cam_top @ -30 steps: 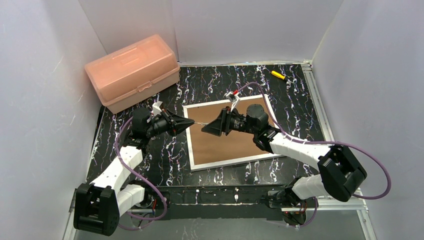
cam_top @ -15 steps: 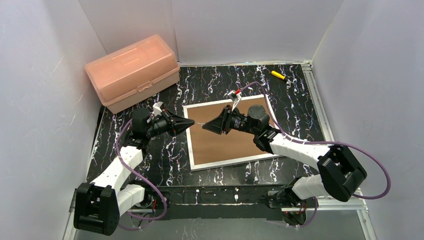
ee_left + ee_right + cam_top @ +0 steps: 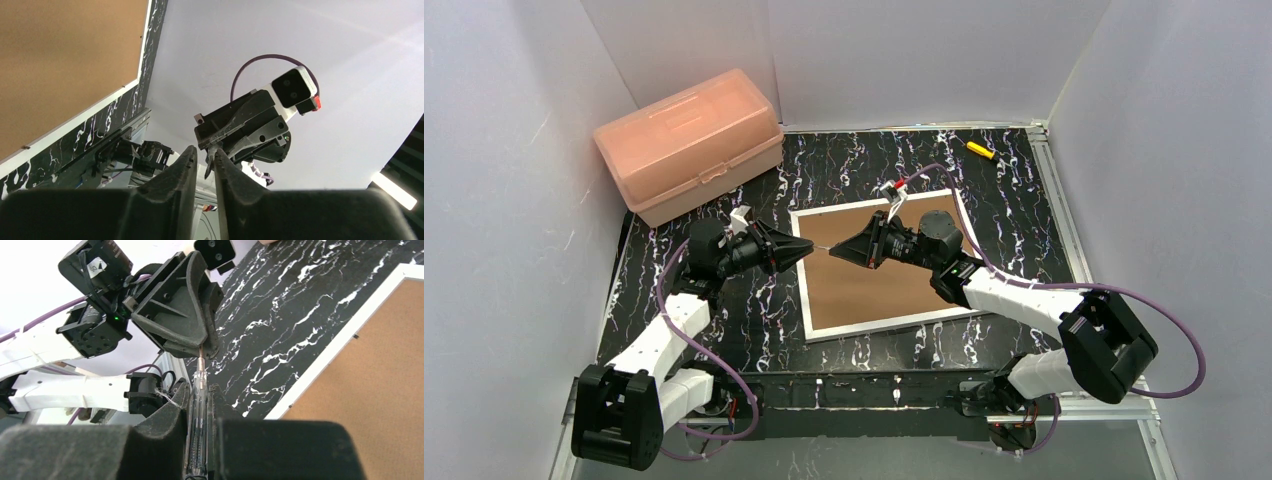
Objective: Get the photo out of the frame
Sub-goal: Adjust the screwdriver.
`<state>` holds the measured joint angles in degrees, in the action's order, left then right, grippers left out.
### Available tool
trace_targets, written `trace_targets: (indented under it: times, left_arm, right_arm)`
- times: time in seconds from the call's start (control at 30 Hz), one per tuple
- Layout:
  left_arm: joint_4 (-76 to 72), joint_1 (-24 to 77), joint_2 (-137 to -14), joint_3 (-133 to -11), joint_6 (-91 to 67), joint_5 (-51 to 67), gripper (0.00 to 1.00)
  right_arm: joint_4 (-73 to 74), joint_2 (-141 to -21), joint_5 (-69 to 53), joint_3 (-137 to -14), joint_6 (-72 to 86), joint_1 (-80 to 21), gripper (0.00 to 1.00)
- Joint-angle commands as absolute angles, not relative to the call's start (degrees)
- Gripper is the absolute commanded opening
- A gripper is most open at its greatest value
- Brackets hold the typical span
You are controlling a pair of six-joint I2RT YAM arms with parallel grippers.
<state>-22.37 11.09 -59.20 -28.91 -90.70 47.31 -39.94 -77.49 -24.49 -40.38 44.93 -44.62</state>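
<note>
Changed since a second ago: my right gripper has closed on the clear-handled screwdriver. Beyond, my left gripper, narrow around its tip, grip uncertain; further, the frame, lying back-up, photo unseen. Risk: screwdriver drops if left releases before right holds firm.

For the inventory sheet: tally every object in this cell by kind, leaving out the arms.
picture frame: 1
pink box: 1
hand tools: 2 (yellow-handled tool at the far edge, clear-handled tool in the right arm's jaws)
Total: 4
</note>
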Motion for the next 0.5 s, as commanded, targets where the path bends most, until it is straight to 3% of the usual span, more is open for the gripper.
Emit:
trace_targets:
  times: [0.0,0.2,0.47]
  left_arm:
    - [-22.4,11.1,-58.3,-28.0,-87.1,48.4,0.24]
    - [-19.0,9.3,-59.7,-29.4,-78.1,49.3,0.50]
    - [12.0,9.3,-60.4,-38.9,-49.5,32.6,0.58]
  right_arm:
    - [-37.3,-75.3,-20.9,-40.7,42.7,-44.6,0.01]
    - [-21.1,-75.2,-17.6,-44.8,38.2,-44.1,0.01]
    - [-5.1,-81.7,-22.4,-53.3,29.3,-39.2,0.01]
